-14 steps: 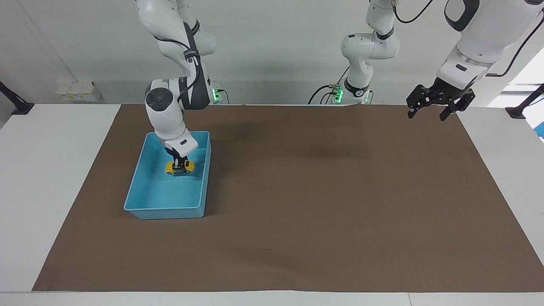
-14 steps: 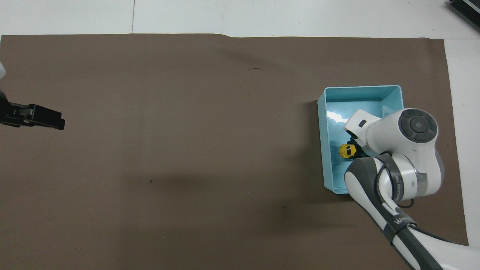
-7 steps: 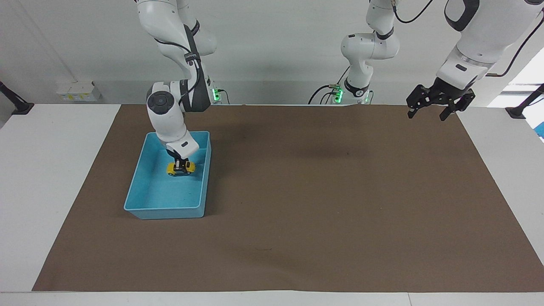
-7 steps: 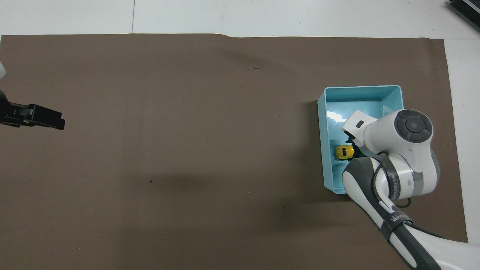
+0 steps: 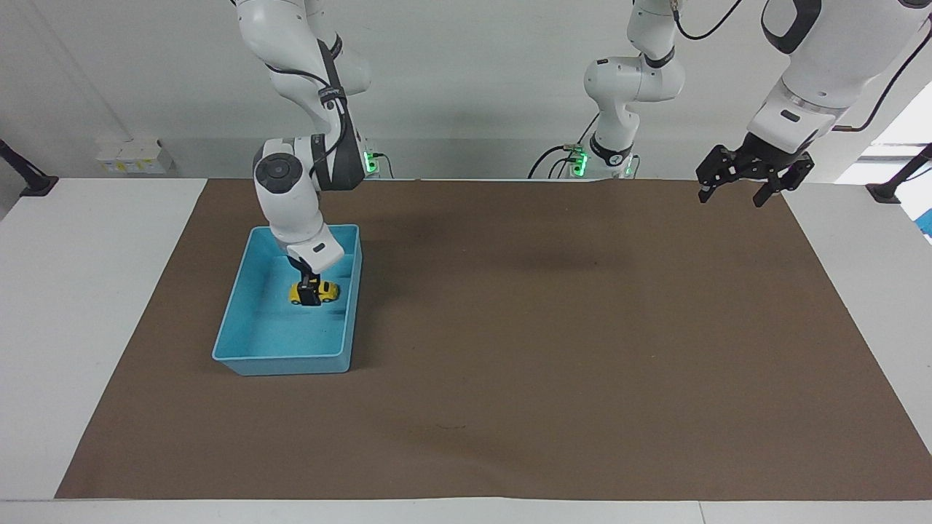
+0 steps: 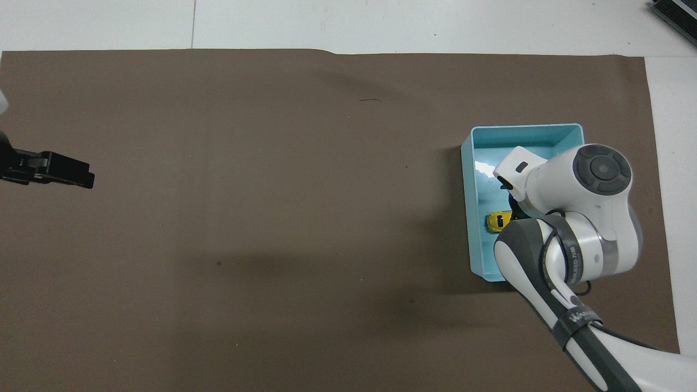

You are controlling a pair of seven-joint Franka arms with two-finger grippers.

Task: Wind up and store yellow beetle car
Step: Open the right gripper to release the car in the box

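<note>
The yellow beetle car is low inside the blue bin, at the end of it nearer to the robots, toward the right arm's end of the table. My right gripper reaches straight down into the bin and is open around the car, one dark finger showing in front of it. In the overhead view the car peeks out beside the right wrist, which hides the fingers, inside the bin. My left gripper waits open and empty, raised over the mat's edge at the left arm's end; it also shows in the overhead view.
A brown mat covers most of the white table. Small white boxes stand at the table's edge near the wall, toward the right arm's end.
My right gripper has opened and let go of the car in the bin. The left arm has not moved.
</note>
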